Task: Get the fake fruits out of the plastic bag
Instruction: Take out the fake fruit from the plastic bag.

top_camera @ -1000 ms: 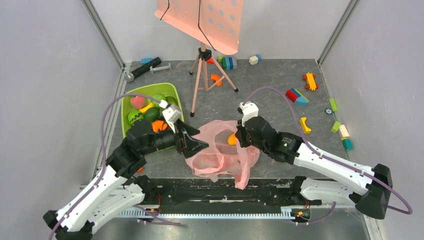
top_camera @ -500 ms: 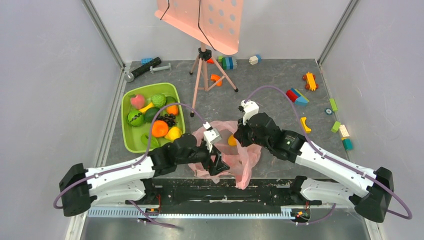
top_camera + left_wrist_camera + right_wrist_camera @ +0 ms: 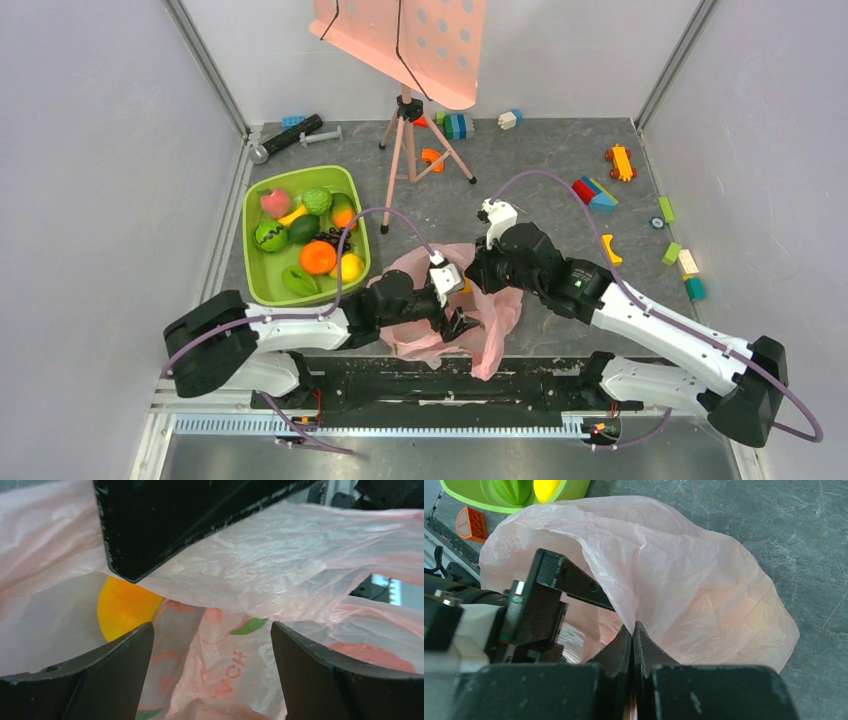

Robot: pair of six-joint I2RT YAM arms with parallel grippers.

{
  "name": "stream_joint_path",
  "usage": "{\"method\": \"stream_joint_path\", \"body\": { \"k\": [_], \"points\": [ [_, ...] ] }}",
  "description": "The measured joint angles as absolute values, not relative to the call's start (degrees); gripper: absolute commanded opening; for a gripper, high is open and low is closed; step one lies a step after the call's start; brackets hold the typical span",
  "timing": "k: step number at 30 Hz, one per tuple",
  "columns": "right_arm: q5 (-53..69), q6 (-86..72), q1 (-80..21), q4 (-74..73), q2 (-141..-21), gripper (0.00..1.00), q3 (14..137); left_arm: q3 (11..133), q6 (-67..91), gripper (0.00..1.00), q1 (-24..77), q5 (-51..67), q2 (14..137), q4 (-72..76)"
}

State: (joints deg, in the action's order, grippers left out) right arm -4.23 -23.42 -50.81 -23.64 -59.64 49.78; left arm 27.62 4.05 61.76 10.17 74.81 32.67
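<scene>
Up high, behind the 2 arm bases, the top camera looks steeply down across the desk (image 3: 540, 170) toward the back wall. It is far enough off to take in the whole desk and both side walls. The left wrist camera is jammed right against the plastic bag (image 3: 280, 565), peering forward between the left fingers (image 3: 100, 680) into pink film. The right wrist camera sits a bit farther back, sighting along the right fingers (image 3: 614, 655) and down onto the bag's outside, with desk and a corner of the green tray (image 3: 469, 495) beyond. All 3 views share the bag, and each wrist view catches the other arm's fingers.
</scene>
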Motion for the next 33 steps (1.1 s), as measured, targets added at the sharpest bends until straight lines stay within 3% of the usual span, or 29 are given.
{"method": "stream_joint_path", "body": {
  "k": [18, 20, 22, 24, 26, 29, 33],
  "points": [
    [-3.38, -25.98, -49.91, -23.64, -56.55, 0.0, 47.99, 24.47, -12.12, 0.98, 58.46, 3.29, 93.27, 57.6],
    [-3.42, -26.37, -49.36, -23.62, -55.81, 0.13, 46.96, 24.71, -12.23, 0.98, 57.49, 3.46, 95.31, 58.83],
    [-3.51, -26.85, -48.71, -23.66, -55.09, 0.37, 45.93, 25.17, -12.29, 0.98, 56.93, 3.73, 96.82, 59.37],
    [-3.92, -27.44, -47.94, -23.77, -54.48, 0.53, 45.15, 25.56, -12.29, 0.98, 56.58, 4.54, 97.73, 59.96],
    [-4.51, -27.57, -47.27, -24.1, -54.13, 0.63, 45.06, 25.82, -12.32, 0.98, 56.38, 5.06, 97.97, 60.23],
    [-5.63, -27.55, -46.17, -24.1, -53.06, 0.69, 45.08, 26.41, -12.49, 0.98, 56.27, 6.46, 98.15, 60.53],
    [-8.51, -27.42, -44.25, -24.12, -51.44, 0.69, 45.58, 27.44, -13.1, 0.98, 56.25, 8.51, 98.96, 60.42]
  ]
}}
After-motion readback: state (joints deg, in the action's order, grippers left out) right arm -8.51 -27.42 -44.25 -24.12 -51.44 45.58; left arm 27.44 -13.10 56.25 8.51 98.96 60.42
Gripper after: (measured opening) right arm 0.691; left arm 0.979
